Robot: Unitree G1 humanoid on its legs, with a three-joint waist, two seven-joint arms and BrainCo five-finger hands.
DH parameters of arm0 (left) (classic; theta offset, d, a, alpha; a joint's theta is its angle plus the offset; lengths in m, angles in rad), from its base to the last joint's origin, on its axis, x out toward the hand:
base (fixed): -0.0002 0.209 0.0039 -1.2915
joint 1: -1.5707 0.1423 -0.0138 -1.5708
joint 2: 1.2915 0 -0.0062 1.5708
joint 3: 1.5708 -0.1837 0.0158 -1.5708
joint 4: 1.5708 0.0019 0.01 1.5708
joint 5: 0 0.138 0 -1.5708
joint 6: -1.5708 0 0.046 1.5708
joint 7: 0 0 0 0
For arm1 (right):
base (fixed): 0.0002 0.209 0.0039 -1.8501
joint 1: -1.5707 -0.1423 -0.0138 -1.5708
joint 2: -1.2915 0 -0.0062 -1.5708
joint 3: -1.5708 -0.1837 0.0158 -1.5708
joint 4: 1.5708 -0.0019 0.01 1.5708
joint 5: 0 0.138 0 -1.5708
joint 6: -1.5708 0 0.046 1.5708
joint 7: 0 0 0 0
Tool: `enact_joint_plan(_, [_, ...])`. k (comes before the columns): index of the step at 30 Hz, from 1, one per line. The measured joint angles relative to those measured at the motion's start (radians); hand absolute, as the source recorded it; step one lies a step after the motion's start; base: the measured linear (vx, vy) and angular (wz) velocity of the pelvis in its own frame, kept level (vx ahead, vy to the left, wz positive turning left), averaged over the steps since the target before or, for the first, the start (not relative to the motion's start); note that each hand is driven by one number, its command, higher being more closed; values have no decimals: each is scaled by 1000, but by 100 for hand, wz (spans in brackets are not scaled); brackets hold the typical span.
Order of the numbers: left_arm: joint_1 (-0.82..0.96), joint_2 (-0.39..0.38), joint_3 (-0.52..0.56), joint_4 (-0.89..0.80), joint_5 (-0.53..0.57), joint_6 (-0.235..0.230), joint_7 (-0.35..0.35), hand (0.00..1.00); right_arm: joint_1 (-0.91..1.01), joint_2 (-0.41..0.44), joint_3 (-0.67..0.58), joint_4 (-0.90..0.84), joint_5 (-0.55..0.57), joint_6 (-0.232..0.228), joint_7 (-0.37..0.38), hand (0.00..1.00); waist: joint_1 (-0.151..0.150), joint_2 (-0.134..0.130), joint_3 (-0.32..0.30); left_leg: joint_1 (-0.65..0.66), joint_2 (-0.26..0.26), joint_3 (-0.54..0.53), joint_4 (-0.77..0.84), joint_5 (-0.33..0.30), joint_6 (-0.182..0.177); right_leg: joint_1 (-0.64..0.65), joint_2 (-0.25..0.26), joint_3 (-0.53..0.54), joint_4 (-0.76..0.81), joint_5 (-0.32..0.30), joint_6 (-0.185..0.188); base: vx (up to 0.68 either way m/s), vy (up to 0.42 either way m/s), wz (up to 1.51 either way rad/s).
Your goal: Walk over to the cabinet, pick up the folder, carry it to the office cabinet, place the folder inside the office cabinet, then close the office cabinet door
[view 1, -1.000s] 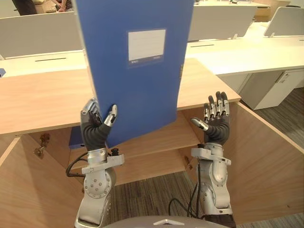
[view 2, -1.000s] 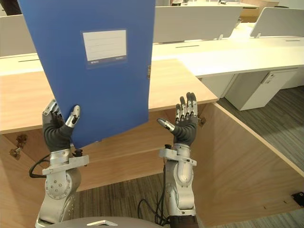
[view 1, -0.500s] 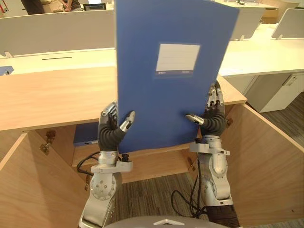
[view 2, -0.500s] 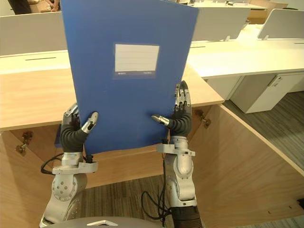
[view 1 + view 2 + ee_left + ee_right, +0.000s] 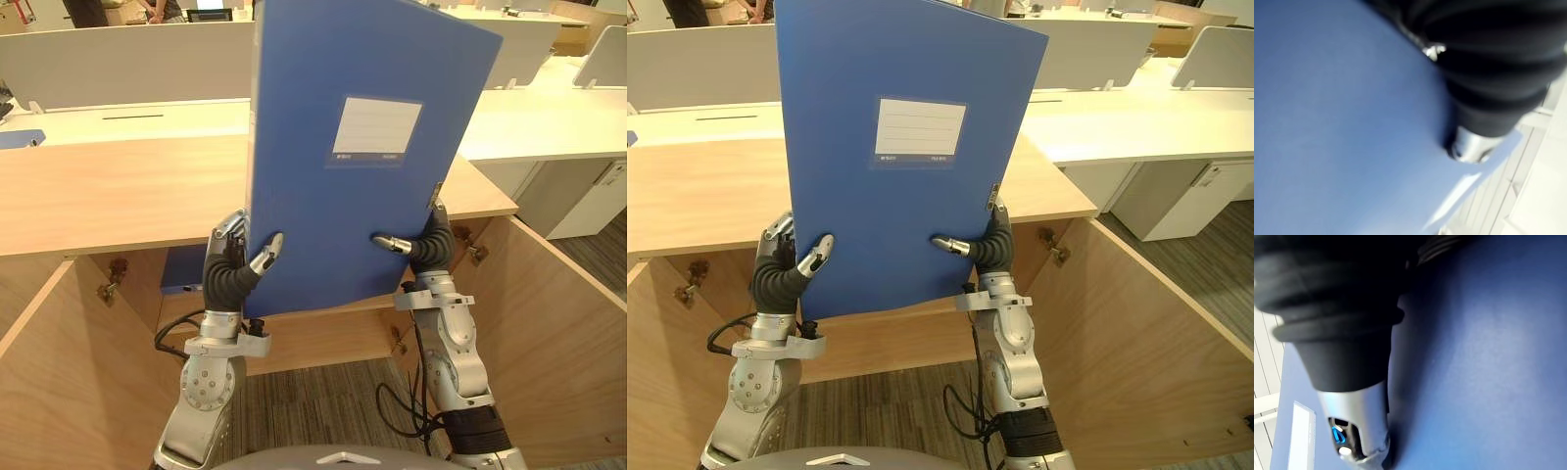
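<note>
Silver fingers of our left hand [image 5: 233, 262] curl behind the lower left corner of the blue folder [image 5: 333, 215], with the thumb pressed on its front. Our right hand [image 5: 428, 245] pinches the lower right edge the same way. We hold the folder upright and slightly tilted above the open wooden cabinet [image 5: 108, 196], its white label [image 5: 377, 125] facing us. Both cabinet doors [image 5: 558, 333] stand swung out toward us. A shelf [image 5: 313, 315] shows between our arms, and a second blue item [image 5: 184, 269] lies inside at the left. Grey carpet [image 5: 323, 406] lies below, and pale worktops [image 5: 549, 122] with partitions [image 5: 127, 64] stand beyond.
</note>
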Motion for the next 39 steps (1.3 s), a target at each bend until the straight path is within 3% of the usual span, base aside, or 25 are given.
enact_joint_plan(9, [0, 28, 19, 1, 2, -11, -1, 100, 0, -38, 24, 27, 38, 20, 74, 100, 0, -2, -1, -2, 0, -1, 0, 3, 3, -2, 0, 0, -1, 3, 0, 0, 0, 0])
enact_joint_plan(10, [0, 28, 23, 1, 3, -11, -1, 0, 0, -39, 27, 27, 41, 21, 74, 100, 0, -2, -1, -2, 0, -1, 0, 3, 3, -2, 0, 0, -2, 4, 0, 0, 0, 0])
enact_joint_plan(19, [0, 28, 67, 34, 101, -11, -2, 0, 2, -17, 42, 77, 36, 42, 84, 100, -2, -7, -6, -5, 0, -1, 0, 7, 4, -3, 0, 0, -4, 9, 1, 0, 0, 0])
enact_joint_plan(28, [17, -16, 148, 76, 110, -11, 0, 0, 4, 50, 35, 75, -36, 42, 68, 100, 0, -9, -8, -5, 0, -2, 0, 5, -3, -3, 0, -1, -3, 11, -1, 0, 0, 0])
enact_joint_plan(33, [61, -53, 238, 115, 108, -9, 18, 0, 11, 95, -30, 46, -72, 39, 50, 100, 4, -9, -8, -10, 0, -7, 0, 5, -3, -4, 0, -6, -6, 11, 0, 0, 0, 3])
enact_joint_plan(39, [147, -104, 382, 229, 86, 8, 42, 0, 55, 120, -118, -104, -106, 21, -3, 100, 11, -10, -9, -20, -1, -29, 0, 6, -4, 2, -2, -29, -15, 10, 1, 8, -2, 11])
